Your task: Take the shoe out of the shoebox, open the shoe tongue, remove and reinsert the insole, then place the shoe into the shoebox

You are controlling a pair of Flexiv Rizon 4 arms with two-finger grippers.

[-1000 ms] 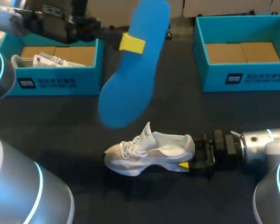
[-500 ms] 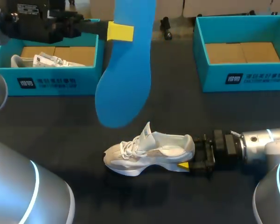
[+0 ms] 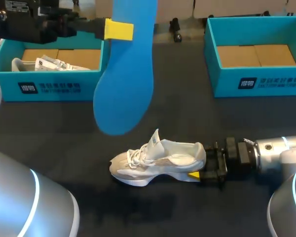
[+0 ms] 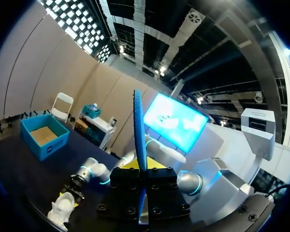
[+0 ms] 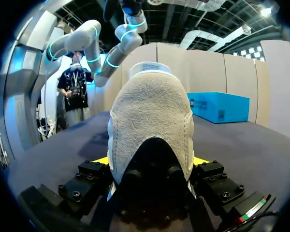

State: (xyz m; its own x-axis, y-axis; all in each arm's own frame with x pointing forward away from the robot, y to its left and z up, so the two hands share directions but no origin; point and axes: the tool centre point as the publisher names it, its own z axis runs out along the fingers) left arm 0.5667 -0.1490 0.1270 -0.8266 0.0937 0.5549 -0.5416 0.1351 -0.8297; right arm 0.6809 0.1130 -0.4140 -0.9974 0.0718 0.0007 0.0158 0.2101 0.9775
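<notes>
Blue and flat, the long foam insole (image 3: 126,74) had swung from a slant to nearly upright over the last second. It had also drifted leftward, so its lower end hung above and to the left of the white mesh lace-up shoe (image 3: 158,160), clear of it. The left gripper (image 3: 119,30) had carried it there, its yellow-tipped fingers pressed shut on the insole's two faces near the upper end. In the left wrist view the insole (image 4: 139,130) stood edge-on out of that gripper (image 4: 141,169).

The shoe had not moved. It stood on its sole on the dark table (image 3: 212,123) with its tongue lifted. The right gripper (image 3: 197,174) was clamped on its heel, and the right wrist view showed the shoe (image 5: 152,111) seated between the yellow tips of that gripper (image 5: 152,166).

Removal looked done, so reinsertion was probably next, and the insole would have to travel back toward the shoe.

Behind the shoe to its left, a teal cardboard shoebox (image 3: 49,88) held a second white shoe (image 3: 18,64) and crumpled printed paper (image 3: 52,63). Behind the shoe to its right, another teal shoebox (image 3: 256,84) showed only its bare brown floor.
</notes>
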